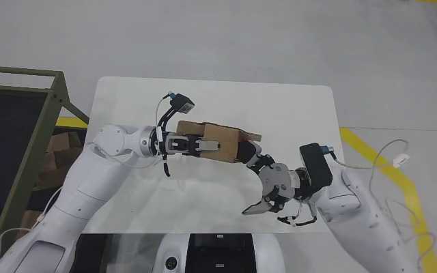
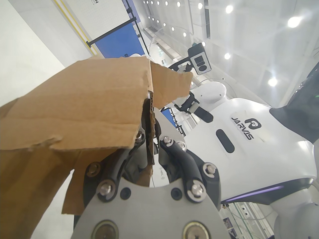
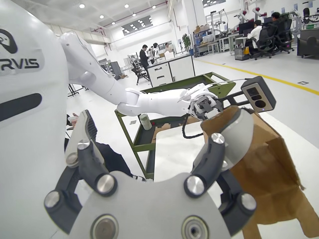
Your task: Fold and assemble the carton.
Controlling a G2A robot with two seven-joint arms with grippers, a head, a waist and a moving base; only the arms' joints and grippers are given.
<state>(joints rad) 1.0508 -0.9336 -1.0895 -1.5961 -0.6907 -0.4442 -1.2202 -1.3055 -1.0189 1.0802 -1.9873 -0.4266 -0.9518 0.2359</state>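
A brown cardboard carton [image 1: 217, 138] is held above the middle of the white table [image 1: 287, 109], partly unfolded with loose flaps. My left gripper [image 1: 203, 145] comes in from the left and is shut on one of the carton's walls; in the left wrist view its fingers [image 2: 139, 138] pinch the wall's edge, with the carton [image 2: 74, 105] spreading above them. My right gripper [image 1: 250, 183] stands open at the carton's right end. In the right wrist view the right gripper [image 3: 162, 128] has one fingertip [image 3: 240, 128] lying against the carton [image 3: 264, 165], the other spread wide and free.
A green metal cart [image 1: 42, 112] stands left of the table with cardboard pieces [image 1: 60, 151] in it; the right wrist view shows this cart [image 3: 139, 135] and a small can [image 3: 145, 121] on it. Yellow floor tape [image 1: 362, 147] runs at the right.
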